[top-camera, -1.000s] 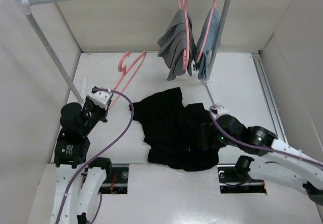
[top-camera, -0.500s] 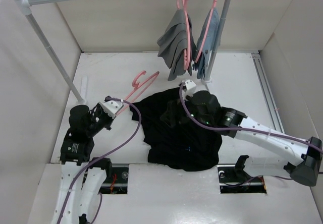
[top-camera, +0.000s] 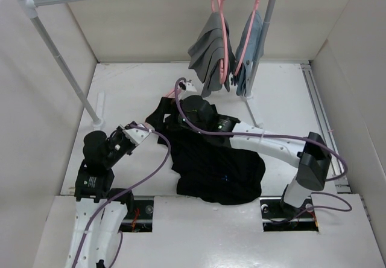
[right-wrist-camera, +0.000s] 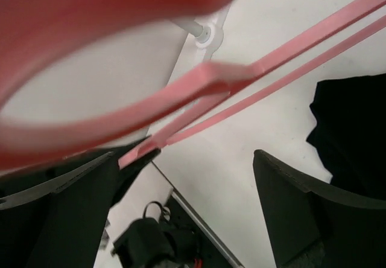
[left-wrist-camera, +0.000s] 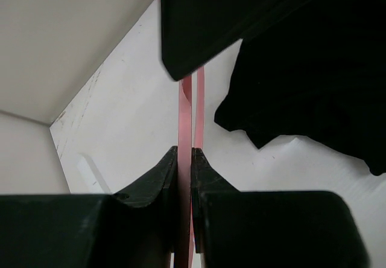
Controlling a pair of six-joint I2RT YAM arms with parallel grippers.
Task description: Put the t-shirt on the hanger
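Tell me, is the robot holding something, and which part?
The left hand pinches the pink hanger by its thin bars. The right hand is open around it, gripping nothing.

the top view looks down from high behind the near edge, over the whole table [top-camera: 126, 93]. both wrist views sit low and close against the hanger [left-wrist-camera: 186, 99]; all three share it and the t-shirt [top-camera: 217, 165].

Your white table [top-camera: 132, 87] carries the crumpled black t-shirt [top-camera: 211, 171]. A rack foot [top-camera: 98, 122] stands at its left.
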